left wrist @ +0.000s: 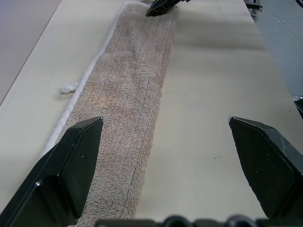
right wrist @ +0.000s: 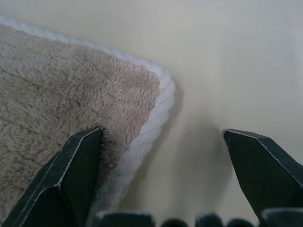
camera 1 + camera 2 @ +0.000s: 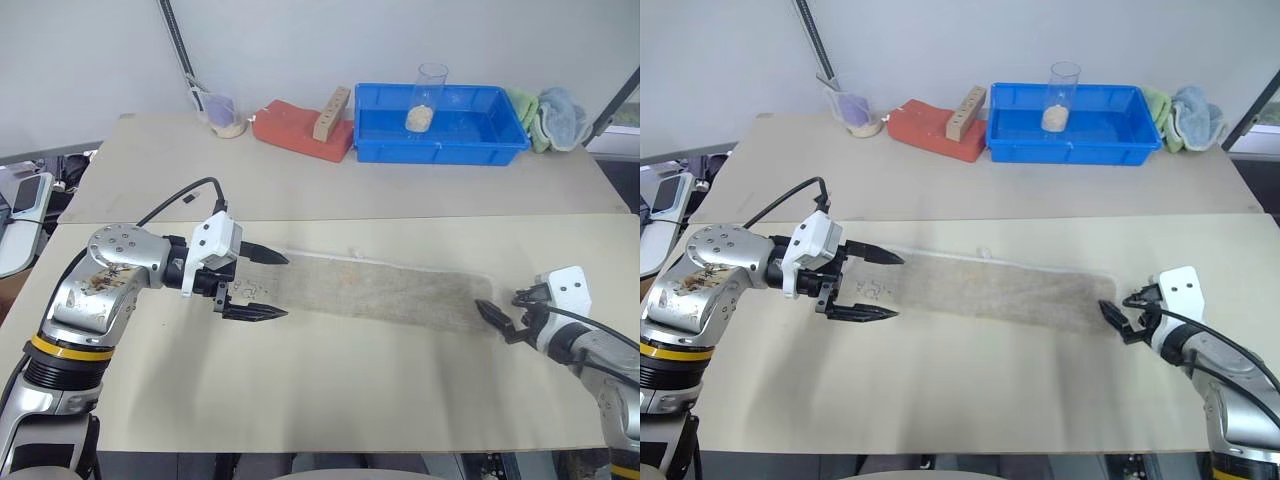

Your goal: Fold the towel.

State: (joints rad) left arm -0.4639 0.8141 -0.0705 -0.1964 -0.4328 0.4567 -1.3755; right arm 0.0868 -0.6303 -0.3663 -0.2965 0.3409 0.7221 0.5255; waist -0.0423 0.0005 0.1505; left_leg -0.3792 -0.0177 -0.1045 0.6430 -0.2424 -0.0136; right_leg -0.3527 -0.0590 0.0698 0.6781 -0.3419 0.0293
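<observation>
We find the left gripper [image 3: 268,285] spread wide over the towel's [image 3: 380,288] left end. The towel lies as a long strip across the table [image 3: 330,390]. The right gripper [image 3: 503,318], also spread, sits at its right end.

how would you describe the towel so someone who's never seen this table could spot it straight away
On the near table, look between the left gripper and the right gripper: the towel lies there as a long flat strip. It is beige terry with white piped edging, unlike the green and light-blue cloths bunched beside the blue bin.
</observation>
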